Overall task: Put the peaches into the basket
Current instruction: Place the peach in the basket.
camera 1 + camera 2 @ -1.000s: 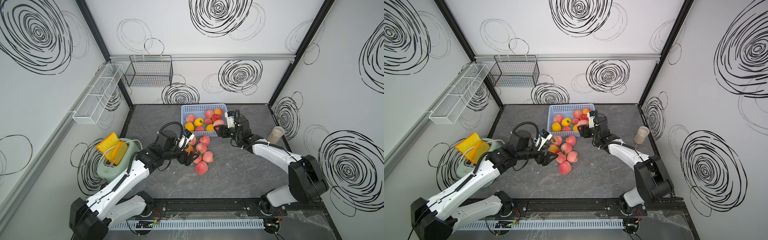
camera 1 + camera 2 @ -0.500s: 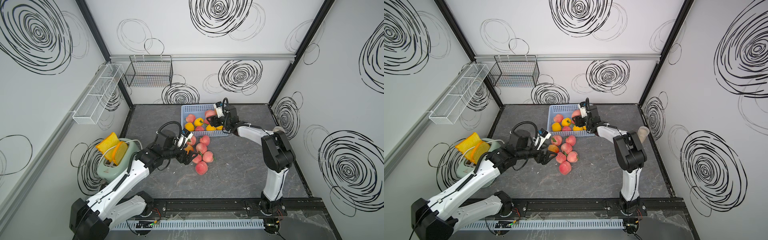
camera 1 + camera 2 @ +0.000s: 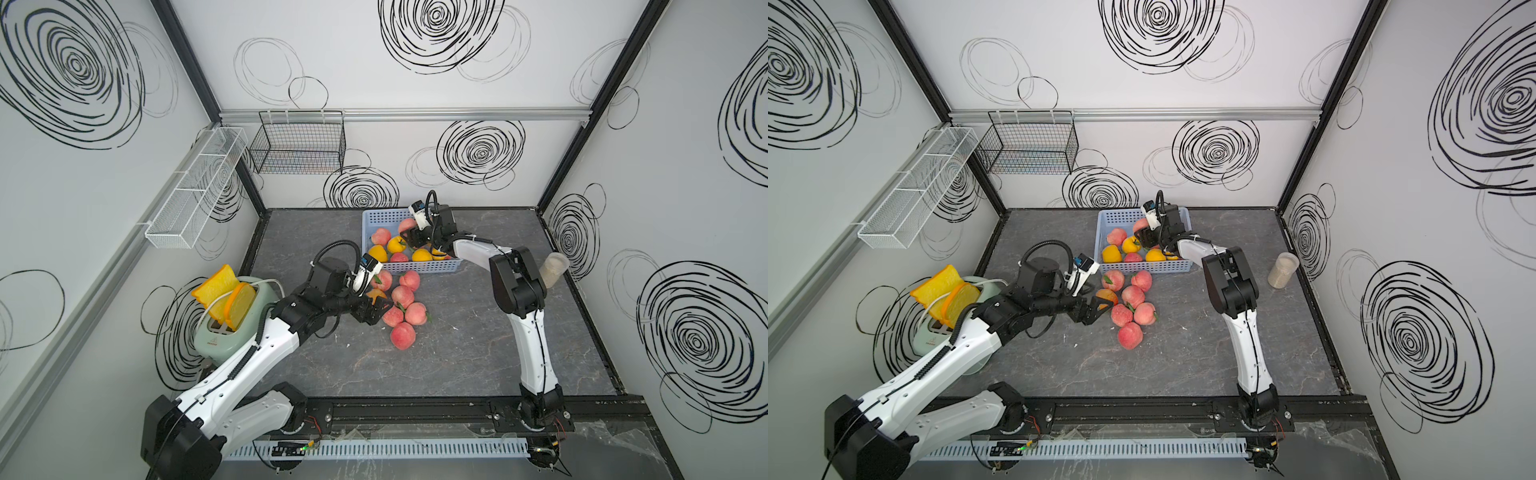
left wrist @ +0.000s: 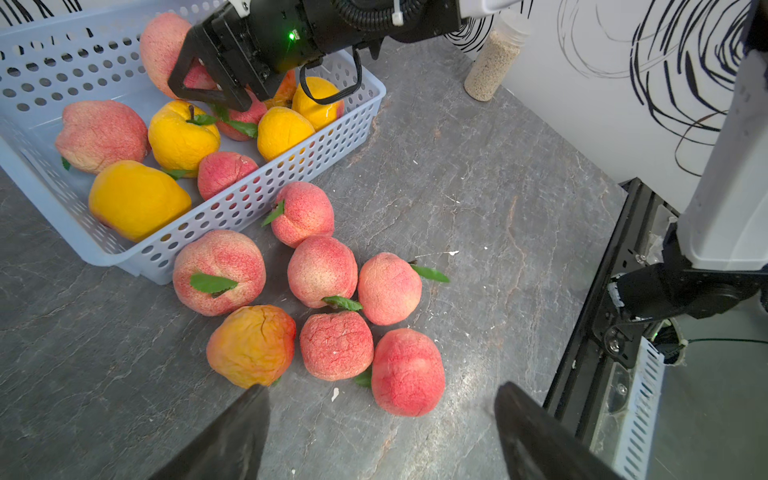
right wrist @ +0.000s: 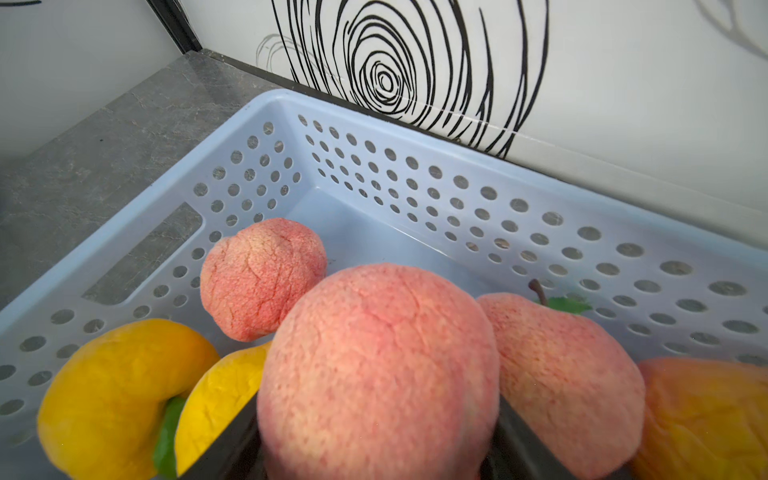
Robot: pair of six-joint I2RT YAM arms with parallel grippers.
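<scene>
The left gripper [image 4: 380, 388] hangs wide open and empty just short of seven loose peaches [image 4: 322, 270] on the surface. They lie straight ahead, between it and the basket [image 4: 232, 203]. Farther off, the right gripper [image 5: 376, 440] grips a pink peach [image 5: 378, 353] above the basket's fruit — release looks next.

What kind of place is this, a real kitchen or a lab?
Probably a robot test booth, not a kitchen: swirl-marked white walls box in a grey tabletop; left arm and right arm sit on a rail.
</scene>
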